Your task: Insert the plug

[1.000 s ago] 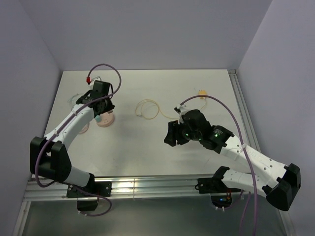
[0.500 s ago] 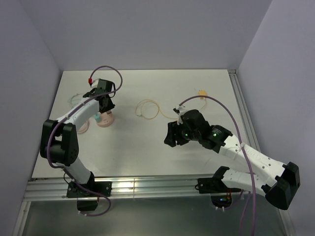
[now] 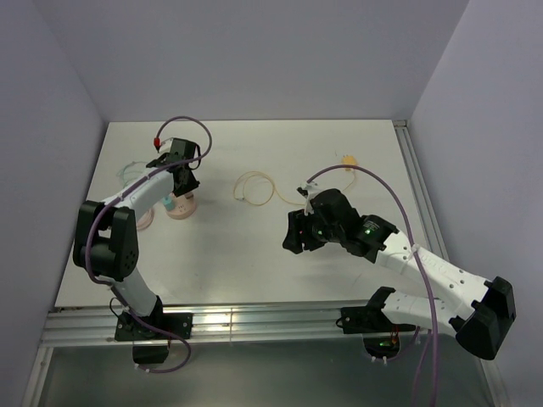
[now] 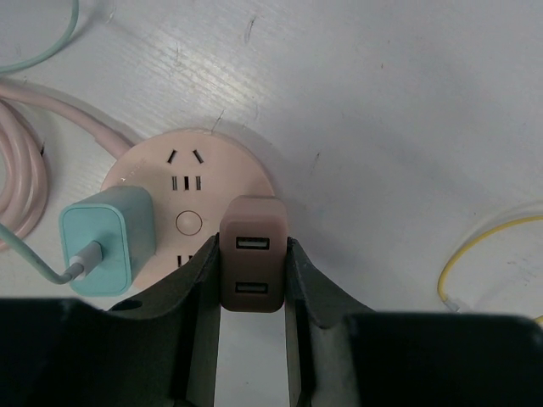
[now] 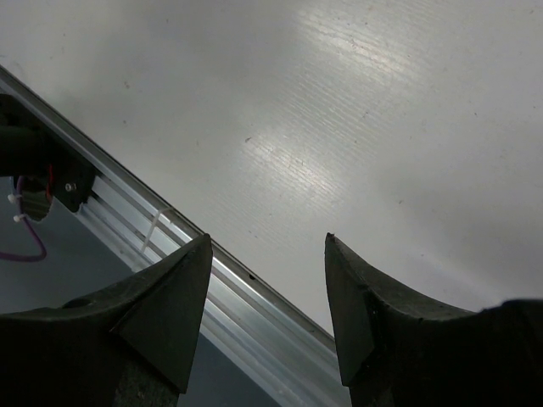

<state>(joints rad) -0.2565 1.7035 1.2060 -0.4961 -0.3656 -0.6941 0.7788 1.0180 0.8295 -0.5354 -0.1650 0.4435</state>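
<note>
Left gripper (image 4: 252, 246), wrist view: the two dark fingers (image 4: 191, 280) are clenched on the brown plug (image 4: 251, 270), one pressed flat against each of its long sides. The plug's face with two USB ports looks back at the camera. The plug sits at the fingertips, over the near right edge of the round pink hub (image 4: 191, 174); its prongs are hidden, so it cannot be told whether they are seated in a slot.

Just ahead of the fingertips, the hub's face shows open slots and a round centre button. To the left of the gripper, a teal charger (image 4: 106, 237) stands in the hub, close beside the plug but not touching it, with a teal cable (image 4: 34, 59) leading off to the left. Farther left, a pink cable (image 4: 51, 110) runs from the hub's rim and loops on the white table (image 4: 407, 102). To the right of the gripper, well apart from it, a yellow cable (image 4: 475, 254) curves on the table.

Right gripper (image 5: 268, 246), wrist view: the jaws stand apart and grasp nothing. Bare table lies ahead of the fingertips, and a metal rail (image 5: 254, 314) at the table's edge crosses beneath them. In the top view this gripper hovers well apart from the hub and the plug.
</note>
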